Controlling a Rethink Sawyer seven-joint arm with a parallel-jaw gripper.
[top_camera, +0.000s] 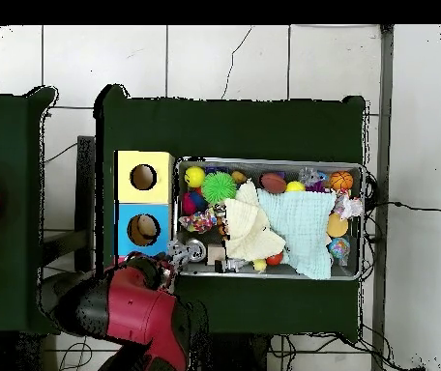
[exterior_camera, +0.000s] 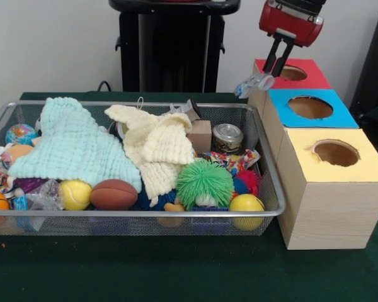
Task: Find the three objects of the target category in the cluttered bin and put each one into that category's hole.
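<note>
I am holding my gripper [exterior_camera: 259, 80] in the upper right of the front view, beside the red-topped hole box [exterior_camera: 294, 73], and it is clamped on a small crushed clear plastic bottle. Below it, the blue-topped box [exterior_camera: 310, 107] and the yellow-topped wooden box [exterior_camera: 336, 153] are lining the right side. The wire mesh bin [exterior_camera: 272, 207] is filling the left and centre, holding a mint knitted cloth [exterior_camera: 72, 146], a cream knitted cloth [exterior_camera: 154, 148], a green spiky ball [exterior_camera: 205, 182], a small brown football [exterior_camera: 113, 194] and a metal can [exterior_camera: 227, 138]. All are sitting on the dark green table [exterior_camera: 176, 270].
</note>
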